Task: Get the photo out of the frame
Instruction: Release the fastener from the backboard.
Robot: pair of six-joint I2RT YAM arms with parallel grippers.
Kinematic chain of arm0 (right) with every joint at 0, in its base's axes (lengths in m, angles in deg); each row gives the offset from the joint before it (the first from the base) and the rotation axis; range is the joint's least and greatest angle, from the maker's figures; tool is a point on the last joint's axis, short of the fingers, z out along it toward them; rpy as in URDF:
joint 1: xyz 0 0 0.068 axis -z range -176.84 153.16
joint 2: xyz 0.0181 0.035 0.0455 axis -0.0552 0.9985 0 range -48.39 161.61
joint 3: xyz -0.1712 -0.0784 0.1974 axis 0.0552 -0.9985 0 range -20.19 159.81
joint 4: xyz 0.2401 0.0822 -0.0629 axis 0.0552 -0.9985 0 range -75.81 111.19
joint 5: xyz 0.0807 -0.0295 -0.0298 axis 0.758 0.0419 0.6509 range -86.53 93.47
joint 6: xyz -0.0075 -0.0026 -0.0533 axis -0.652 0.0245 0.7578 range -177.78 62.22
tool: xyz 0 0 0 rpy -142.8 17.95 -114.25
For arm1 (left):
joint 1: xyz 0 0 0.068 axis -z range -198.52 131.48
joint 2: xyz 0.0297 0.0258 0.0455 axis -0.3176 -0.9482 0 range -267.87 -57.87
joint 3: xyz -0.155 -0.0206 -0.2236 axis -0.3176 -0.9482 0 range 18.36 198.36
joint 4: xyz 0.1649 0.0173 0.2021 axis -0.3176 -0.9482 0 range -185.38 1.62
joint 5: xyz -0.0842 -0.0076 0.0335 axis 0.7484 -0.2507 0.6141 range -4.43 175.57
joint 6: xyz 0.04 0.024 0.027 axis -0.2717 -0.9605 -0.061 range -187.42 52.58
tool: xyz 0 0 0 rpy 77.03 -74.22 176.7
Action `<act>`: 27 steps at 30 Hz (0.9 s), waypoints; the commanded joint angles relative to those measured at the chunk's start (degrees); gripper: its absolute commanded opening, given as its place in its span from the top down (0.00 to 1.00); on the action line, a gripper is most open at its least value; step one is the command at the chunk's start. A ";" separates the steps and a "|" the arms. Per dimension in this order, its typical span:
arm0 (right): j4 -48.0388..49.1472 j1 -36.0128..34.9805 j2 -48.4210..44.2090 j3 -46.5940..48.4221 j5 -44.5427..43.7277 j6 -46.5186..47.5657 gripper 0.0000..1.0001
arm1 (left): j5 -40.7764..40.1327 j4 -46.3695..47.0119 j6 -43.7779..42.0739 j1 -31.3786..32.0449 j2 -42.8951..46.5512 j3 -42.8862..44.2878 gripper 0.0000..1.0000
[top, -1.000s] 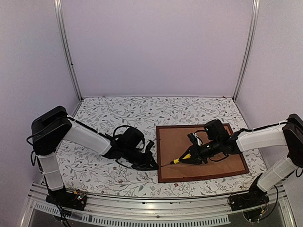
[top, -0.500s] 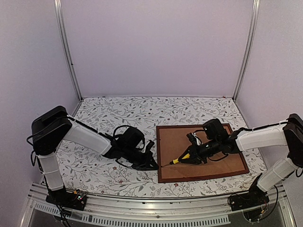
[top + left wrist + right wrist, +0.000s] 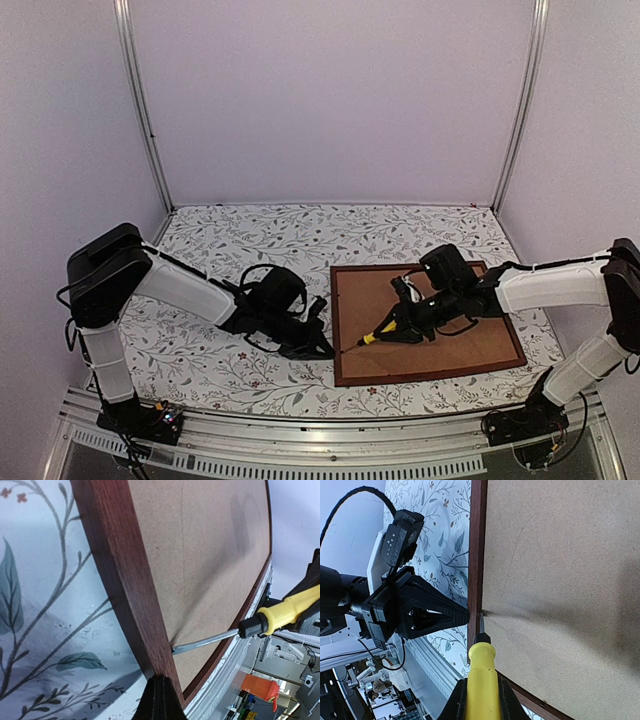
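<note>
We find the thin rectangular frame of dark reddish-brown wood (image 3: 430, 374) lying flat and face down on the white table covering printed with grey leaves (image 3: 250, 240), right of centre and nearer the right arm. Its plain brown fibreboard backing board (image 3: 480, 340) fills the opening and faces up. The photo is hidden from us beneath that board, so we cannot report on it.

The right gripper (image 3: 405, 325) reaches over the board from the right. Its jaws are closed tight on the yellow plastic handle of a screwdriver with a black collar and a grey steel blade (image 3: 481, 670). The tool lies at a low angle. From the right wrist we see the blade tip set at the seam where the board meets the inner edge of the frame's rail on the left arm's side.

The left gripper (image 3: 322, 348) lies low over the table covering just outside that same rail, near the frame's near corner. Its black fingers (image 3: 427, 615) are pressed together to a point and hold nothing. From the left wrist the closed fingertips (image 3: 150, 707) rest against the rail's outer face, almost opposite the blade tip
</note>
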 commanded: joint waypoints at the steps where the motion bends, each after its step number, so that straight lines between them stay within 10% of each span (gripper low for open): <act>1: 1.23 -4.74 2.28 2.85 -2.40 -0.46 1.00 | 0.42 1.68 -1.49 2.11 -3.84 1.80 1.00; 27: -16.92 -20.86 11.37 21.18 -18.51 -4.28 1.00 | 0.26 2.90 -1.83 2.71 -5.25 1.70 1.00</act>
